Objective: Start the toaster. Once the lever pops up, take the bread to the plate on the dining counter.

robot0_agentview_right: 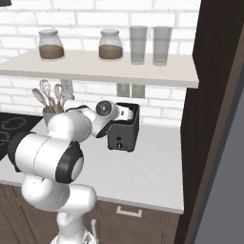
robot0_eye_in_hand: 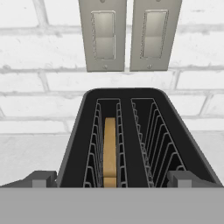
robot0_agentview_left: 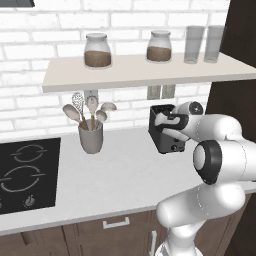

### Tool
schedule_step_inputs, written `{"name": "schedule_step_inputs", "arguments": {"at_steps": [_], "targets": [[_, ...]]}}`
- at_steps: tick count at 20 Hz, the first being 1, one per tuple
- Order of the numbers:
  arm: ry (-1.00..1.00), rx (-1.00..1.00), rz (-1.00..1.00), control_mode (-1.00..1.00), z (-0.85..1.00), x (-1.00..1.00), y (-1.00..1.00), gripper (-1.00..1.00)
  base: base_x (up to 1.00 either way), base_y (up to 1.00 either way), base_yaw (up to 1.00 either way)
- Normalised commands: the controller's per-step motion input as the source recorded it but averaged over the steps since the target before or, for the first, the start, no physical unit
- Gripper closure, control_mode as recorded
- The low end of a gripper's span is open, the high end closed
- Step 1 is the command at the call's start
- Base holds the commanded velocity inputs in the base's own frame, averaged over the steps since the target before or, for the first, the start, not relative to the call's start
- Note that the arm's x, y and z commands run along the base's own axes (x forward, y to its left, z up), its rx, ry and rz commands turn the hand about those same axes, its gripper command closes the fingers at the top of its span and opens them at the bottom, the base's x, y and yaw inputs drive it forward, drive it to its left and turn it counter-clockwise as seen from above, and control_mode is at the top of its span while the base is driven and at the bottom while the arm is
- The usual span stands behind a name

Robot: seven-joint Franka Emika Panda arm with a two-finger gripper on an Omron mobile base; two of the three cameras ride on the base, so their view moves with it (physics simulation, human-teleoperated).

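1. Nearest your hand camera are the claw's (robot0_eye_in_hand: 112, 179) two dark fingertips (robot0_eye_in_hand: 41, 179), one at 7 o'clock and one at 5 o'clock in the hand view. They stand as wide apart as they go and hold nothing.
2. The toaster (robot0_eye_in_hand: 127, 135) fills the space between them, its two slots running toward 12 o'clock, where twin wall switch plates (robot0_eye_in_hand: 103, 35) hang on the white brick.
3. The bread (robot0_eye_in_hand: 110, 151) stands on edge, sunk in the left-hand slot, just beyond the fingertips at about 12 o'clock and a touch left of centre.
4. You risk straddling the toaster body instead of meeting the lever, whose place I cannot make out here; a push on the casing would likely shove the toaster along the worktop (robot0_agentview_left: 125, 175).
5. In the left base view the utensil crock (robot0_agentview_left: 91, 136) sits at 9 o'clock from the toaster, well apart, so it's little hazard.
6. Reaching for the bread now would be premature, by my judgement: the toaster has yet to be started.
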Motion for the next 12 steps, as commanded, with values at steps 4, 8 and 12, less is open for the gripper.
{"name": "schedule_step_inputs", "arguments": {"at_steps": [4,8,12], "targets": [[0.00,0.00,0.00,-1.00,0.00,0.00,0.00,-1.00,0.00,0.00,0.00],[0.00,0.00,0.00,-1.00,0.00,0.00,0.00,-1.00,0.00,0.00,0.00],[0.00,0.00,0.00,-1.00,0.00,0.00,0.00,-1.00,0.00,0.00,0.00]]}}
